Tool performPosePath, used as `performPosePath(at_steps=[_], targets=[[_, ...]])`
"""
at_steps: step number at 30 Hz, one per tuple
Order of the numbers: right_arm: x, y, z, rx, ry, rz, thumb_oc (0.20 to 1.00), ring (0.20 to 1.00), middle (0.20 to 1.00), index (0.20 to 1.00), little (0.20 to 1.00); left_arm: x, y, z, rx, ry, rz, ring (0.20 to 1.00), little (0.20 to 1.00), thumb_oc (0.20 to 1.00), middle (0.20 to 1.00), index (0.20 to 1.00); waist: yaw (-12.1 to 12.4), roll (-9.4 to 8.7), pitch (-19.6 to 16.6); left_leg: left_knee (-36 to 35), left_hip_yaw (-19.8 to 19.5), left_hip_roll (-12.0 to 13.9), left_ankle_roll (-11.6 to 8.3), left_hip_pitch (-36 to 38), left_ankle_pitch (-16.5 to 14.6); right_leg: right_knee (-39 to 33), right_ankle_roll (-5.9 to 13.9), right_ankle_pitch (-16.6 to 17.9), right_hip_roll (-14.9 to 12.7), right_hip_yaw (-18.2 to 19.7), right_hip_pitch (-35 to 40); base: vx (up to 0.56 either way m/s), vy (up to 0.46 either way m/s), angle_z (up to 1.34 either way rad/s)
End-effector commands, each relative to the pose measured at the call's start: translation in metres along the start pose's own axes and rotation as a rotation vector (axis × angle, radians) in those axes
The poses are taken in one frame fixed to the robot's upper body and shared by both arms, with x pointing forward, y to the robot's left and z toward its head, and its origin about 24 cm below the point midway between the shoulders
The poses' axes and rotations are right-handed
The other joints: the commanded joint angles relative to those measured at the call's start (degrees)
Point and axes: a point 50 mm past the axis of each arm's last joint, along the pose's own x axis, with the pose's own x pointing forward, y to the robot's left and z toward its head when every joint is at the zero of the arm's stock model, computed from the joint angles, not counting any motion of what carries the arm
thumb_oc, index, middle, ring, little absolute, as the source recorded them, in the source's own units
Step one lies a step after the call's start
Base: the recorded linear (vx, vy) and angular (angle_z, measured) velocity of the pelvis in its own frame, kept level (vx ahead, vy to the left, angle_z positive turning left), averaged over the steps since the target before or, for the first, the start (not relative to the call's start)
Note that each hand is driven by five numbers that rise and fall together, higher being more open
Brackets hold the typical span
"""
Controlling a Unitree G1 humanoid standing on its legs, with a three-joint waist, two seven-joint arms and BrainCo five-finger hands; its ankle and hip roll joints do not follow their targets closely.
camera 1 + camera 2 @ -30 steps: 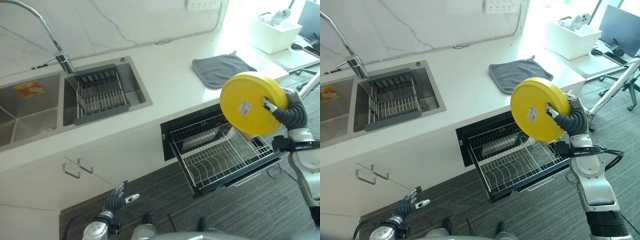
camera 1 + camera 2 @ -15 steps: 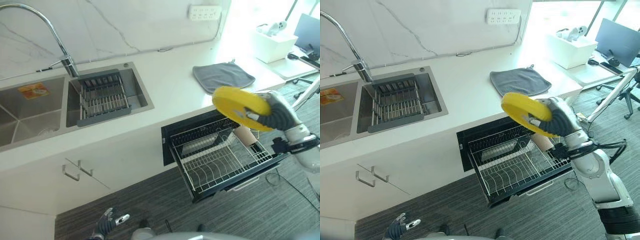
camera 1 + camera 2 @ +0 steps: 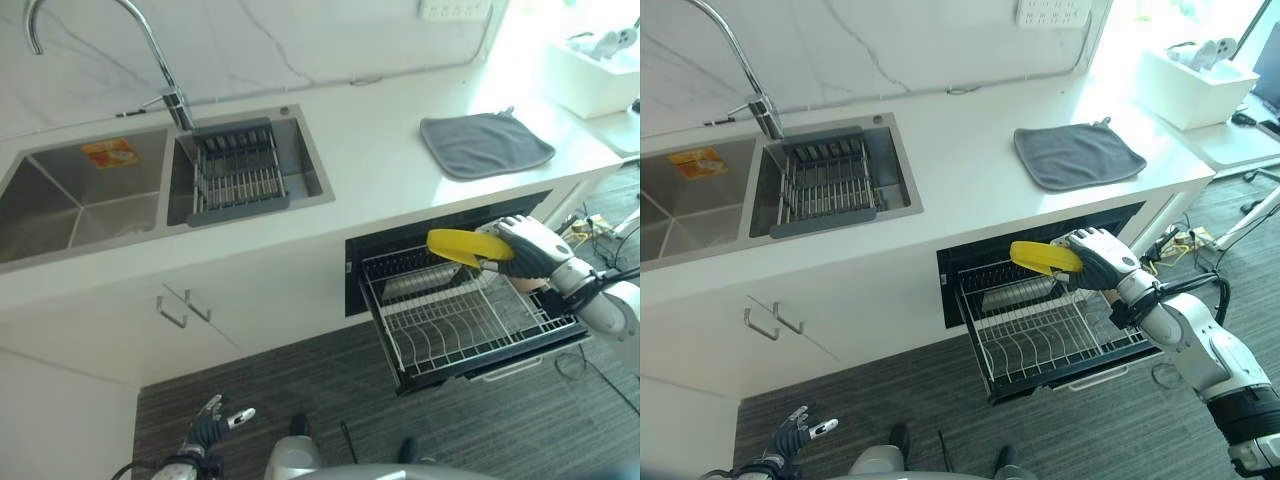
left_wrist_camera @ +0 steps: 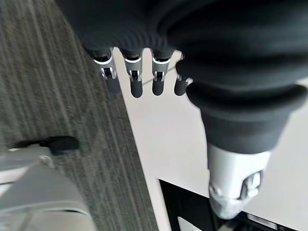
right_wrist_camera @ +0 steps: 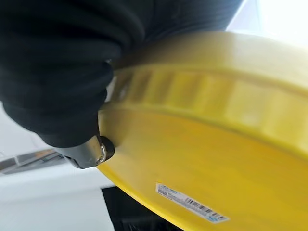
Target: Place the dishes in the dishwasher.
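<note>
Dishwasher rack (image 3: 455, 325) stands pulled out under the worktop (image 3: 380, 165), open wire slots facing up. Yellow plate (image 3: 468, 246) hangs just above its rear part, held near upright, edge toward me. I have the right robot hand (image 3: 525, 246) clamped on the plate's right rim, so the plate reaches leftward from the palm over the rack. My read: it is upright enough to drop between the tines. Left robot hand (image 3: 212, 430) idles low by the floor, fingers relaxed.
</note>
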Motion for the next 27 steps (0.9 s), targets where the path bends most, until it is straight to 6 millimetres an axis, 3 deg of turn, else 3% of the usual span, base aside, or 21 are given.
performPosePath(at_steps=[1, 9, 16, 27], targets=[[0.013, -0.034, 0.012, -0.045, -0.093, -0.164, 0.200, 0.200, 0.200, 0.200, 0.200, 0.004, 0.014, 0.024, 0.062, -0.081, 0.011, 1.000, 1.000, 1.000, 1.000, 1.000, 2.03, -1.62, -0.20, 8.11, -3.64, 2.67, -1.48, -0.81, -6.04, 9.03, 2.45, -6.30, -5.60, -1.19, 0.67, 0.03, -0.014, 0.04], [0.017, -0.016, 0.000, -0.031, -0.043, -0.133, 0.200, 0.200, 0.200, 0.200, 0.200, 0.003, 0.017, 0.039, 0.132, -0.132, -0.017, 1.000, 1.000, 1.000, 1.000, 1.000, 3.21, -1.07, 3.04, 12.47, -5.44, 2.26, -1.20, -3.76, -6.69, 12.89, 1.86, -7.36, -6.29, -1.64, -1.41, 0.00, -0.022, 0.10], [0.030, -0.029, -0.016, -0.173, 0.014, -0.221, 0.200, 0.200, 0.200, 0.200, 0.200, 0.002, 0.013, 0.064, 0.212, -0.235, -0.064, 1.000, 1.000, 1.000, 1.000, 1.000, 3.83, 1.28, 7.25, 17.10, -6.42, 2.48, -1.12, -8.21, -7.45, 17.40, 1.15, -8.56, -7.81, -0.95, -5.73, -0.06, 0.011, 0.06], [0.045, -0.041, -0.041, -0.361, 0.167, -0.418, 0.200, 0.200, 0.200, 0.200, 0.200, 0.002, 0.007, 0.066, 0.204, -0.268, -0.059, 1.000, 1.000, 1.000, 1.000, 1.000, 4.45, 3.35, 9.14, 21.28, -5.99, 3.01, -0.68, -11.22, -8.58, 22.71, 0.92, -9.60, -9.43, -0.09, -9.43, -0.01, 0.013, -0.01]])
